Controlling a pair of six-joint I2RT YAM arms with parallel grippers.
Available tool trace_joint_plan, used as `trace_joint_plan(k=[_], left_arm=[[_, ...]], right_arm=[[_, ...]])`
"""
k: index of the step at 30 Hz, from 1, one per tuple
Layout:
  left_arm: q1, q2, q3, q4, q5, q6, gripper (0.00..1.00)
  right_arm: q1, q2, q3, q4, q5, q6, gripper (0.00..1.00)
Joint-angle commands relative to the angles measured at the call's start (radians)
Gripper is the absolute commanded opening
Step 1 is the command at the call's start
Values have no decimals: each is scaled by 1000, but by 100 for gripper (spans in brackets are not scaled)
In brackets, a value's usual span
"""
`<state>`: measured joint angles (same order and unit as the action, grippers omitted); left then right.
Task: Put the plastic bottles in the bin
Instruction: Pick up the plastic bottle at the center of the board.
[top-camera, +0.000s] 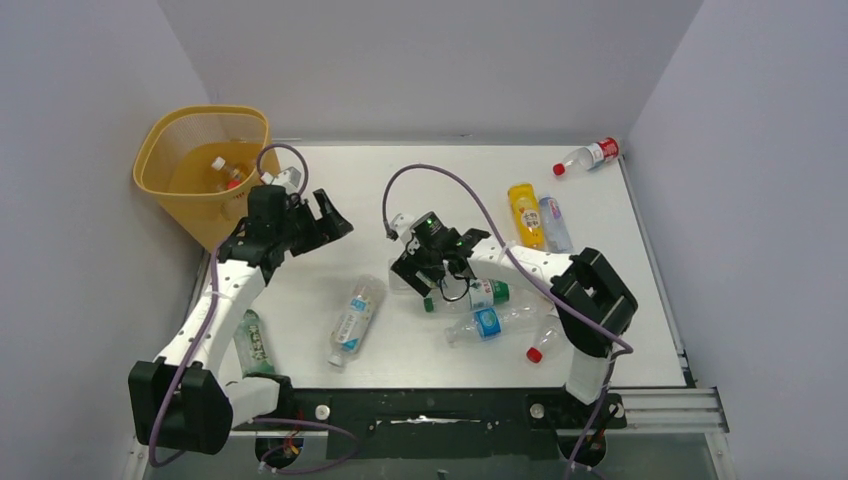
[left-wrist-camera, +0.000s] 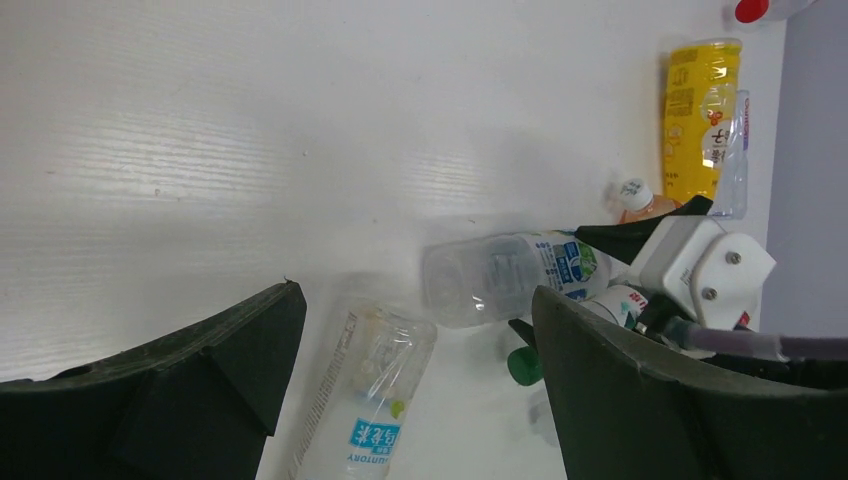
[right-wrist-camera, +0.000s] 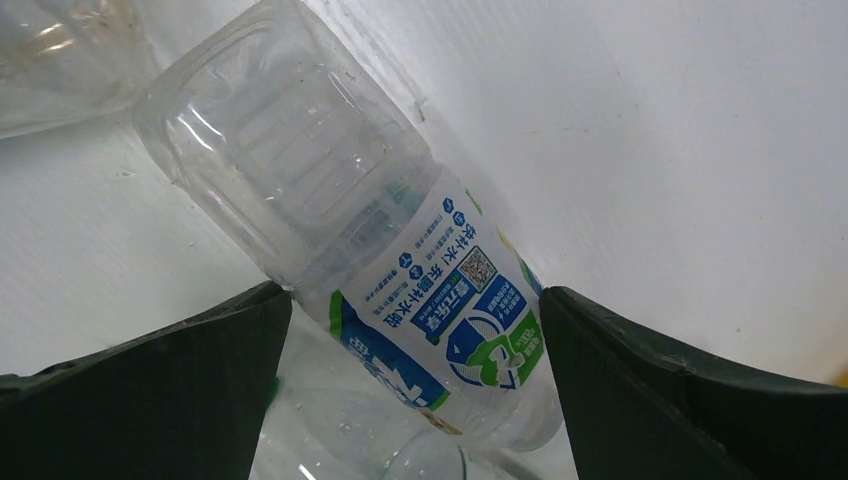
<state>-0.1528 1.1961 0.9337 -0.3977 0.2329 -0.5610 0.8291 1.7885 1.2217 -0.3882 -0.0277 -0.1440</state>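
Note:
The yellow bin (top-camera: 170, 150) stands at the far left corner with a few bottles (top-camera: 225, 172) inside. My right gripper (top-camera: 425, 282) is open and low over a clear bottle with a blue-green label (right-wrist-camera: 430, 290). In the right wrist view the gripper (right-wrist-camera: 415, 300) has one finger on each side of the label, with no gaps showing at the tips. That bottle also shows in the left wrist view (left-wrist-camera: 500, 275). My left gripper (top-camera: 335, 222) is open and empty above the table beside the bin. A clear blue-labelled bottle (top-camera: 355, 320) lies below it and also shows in the left wrist view (left-wrist-camera: 365, 400).
More bottles lie around: a green-labelled one (top-camera: 488, 293) and a blue-labelled one (top-camera: 490, 322) beside the right gripper, a red-capped one (top-camera: 545, 342), a yellow one (top-camera: 524, 213), a clear one (top-camera: 556, 223), a red-labelled one (top-camera: 592, 154) at the far right corner, and one (top-camera: 253, 342) by the left arm.

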Motion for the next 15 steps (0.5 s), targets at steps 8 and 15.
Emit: trace_joint_plan(k=[8,15], left_arm=[[16,-72,-12,65,46,15,85],[16,-72,-17,78,63,9,85]], right_arm=[[-85,75,106,50,57,-18,100],[-156,86,94,93,-16,0,98]])
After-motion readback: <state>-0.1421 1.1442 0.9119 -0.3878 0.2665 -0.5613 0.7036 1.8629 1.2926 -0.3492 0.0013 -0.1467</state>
